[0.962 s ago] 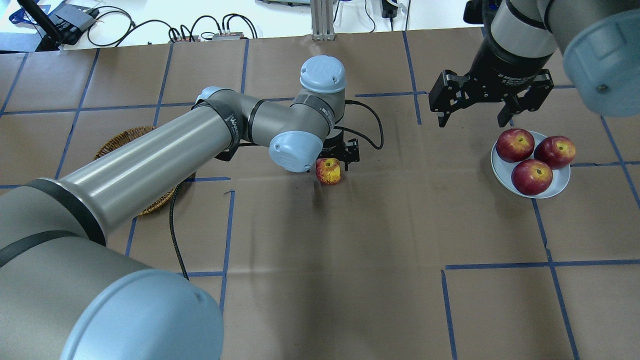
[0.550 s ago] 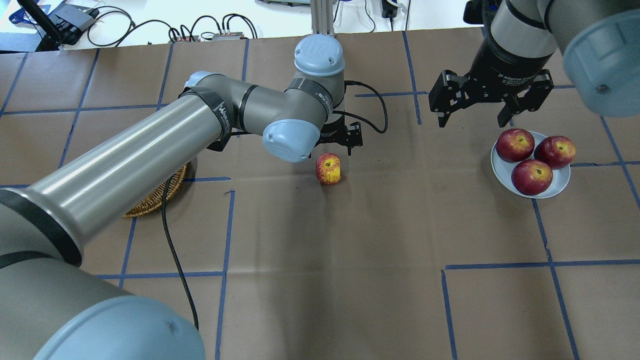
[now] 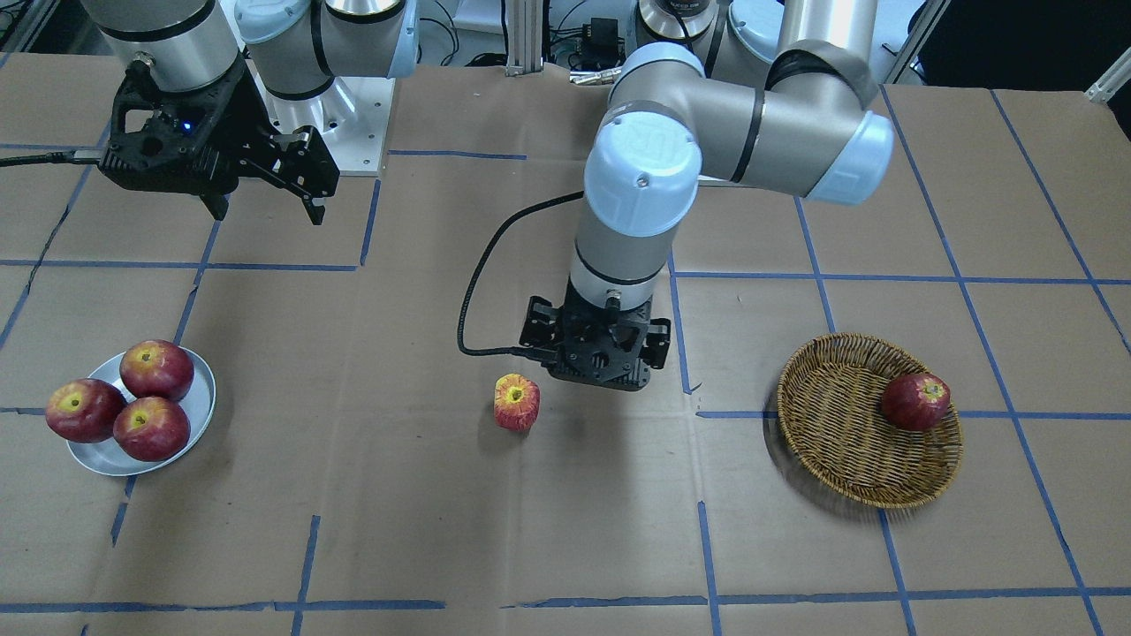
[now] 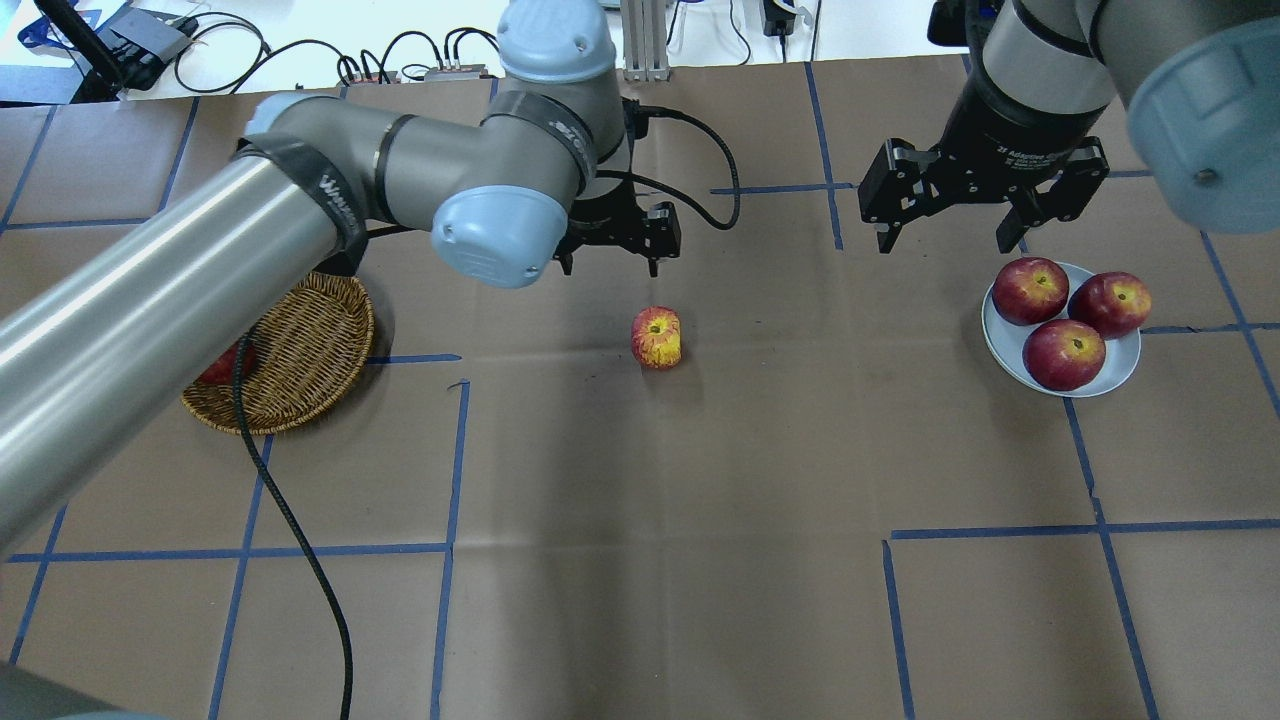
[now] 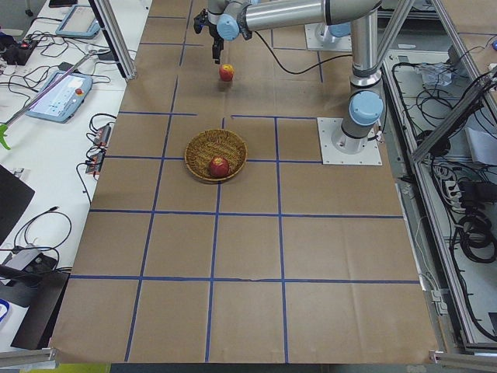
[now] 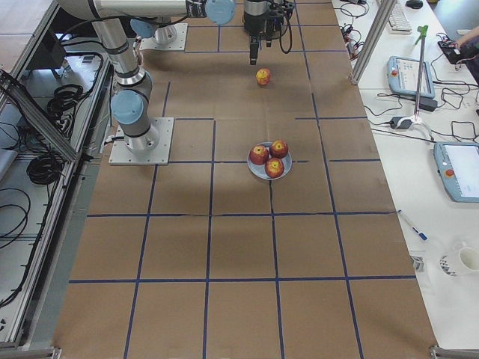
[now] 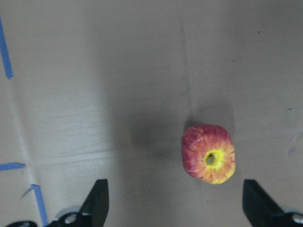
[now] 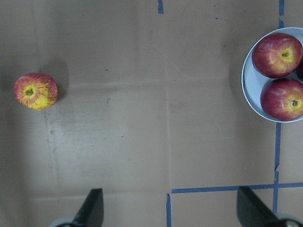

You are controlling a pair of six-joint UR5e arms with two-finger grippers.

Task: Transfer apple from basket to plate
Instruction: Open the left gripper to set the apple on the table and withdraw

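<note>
While brown paper with a grid of blue tape lines covers the bench [image 4: 700,560], the left arm [image 4: 200,240] reaches across it from the basket side and the right arm [image 4: 1040,60] hangs over the far corner by the plate. Toward the robot's left stands the basket [image 4: 300,360], with one dark red apple [image 3: 916,401] lying against its inner wall. Well apart from it, on the robot's right, the plate [image 4: 1122,368] carries three dark red apples [image 4: 1063,353] packed close together. Just beyond the plate's far rim the right gripper [image 4: 942,245] hovers pointing down, its jaws spread wide and empty. Near the bench's middle the left gripper [image 4: 611,262] also points down with its jaws apart, holding nothing and raised off the surface. On bare paper just to the right of that gripper sits the apple [image 4: 656,337], touching neither finger, its yellow stem hollow facing up, between basket and plate.
</note>
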